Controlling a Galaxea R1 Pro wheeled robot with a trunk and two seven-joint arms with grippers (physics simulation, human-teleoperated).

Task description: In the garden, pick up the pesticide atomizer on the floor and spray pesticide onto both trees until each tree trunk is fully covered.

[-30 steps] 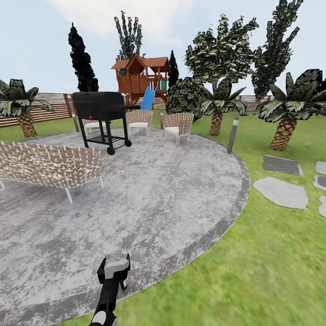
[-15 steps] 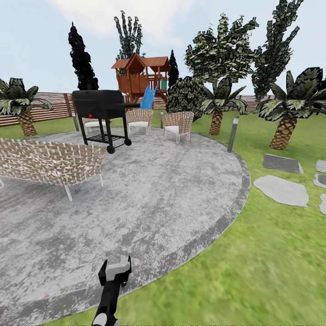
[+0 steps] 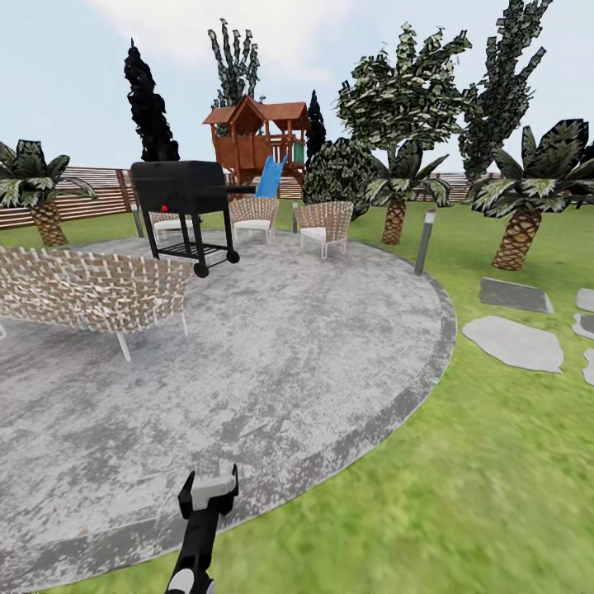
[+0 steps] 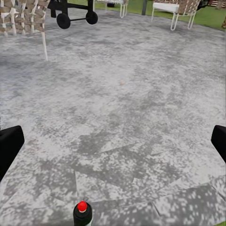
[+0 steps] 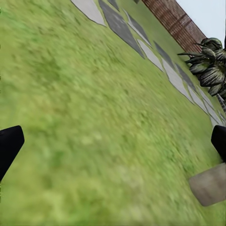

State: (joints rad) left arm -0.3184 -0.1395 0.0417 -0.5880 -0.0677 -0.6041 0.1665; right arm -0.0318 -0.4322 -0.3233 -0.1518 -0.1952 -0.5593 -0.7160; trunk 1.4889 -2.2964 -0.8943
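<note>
Left end effector (image 4: 113, 141) spread wide over the grey patio (image 4: 122, 108) — right end effector (image 5: 113, 146) likewise, above grass (image 5: 84, 117).

Round patio (image 3: 272, 363) ahead, lawn (image 3: 495, 462) to its right; grill (image 3: 183, 210) and chairs (image 3: 323, 229) at the patio's back, playset (image 3: 257, 144) behind.

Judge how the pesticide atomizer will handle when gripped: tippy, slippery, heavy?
The pesticide atomizer looks slim and tall, so it would probably tip if nudged sideways. Its small red cap sits centred on the body, so it is likely not top-heavy. The smooth black body looks rigid but perhaps slippery.
</note>
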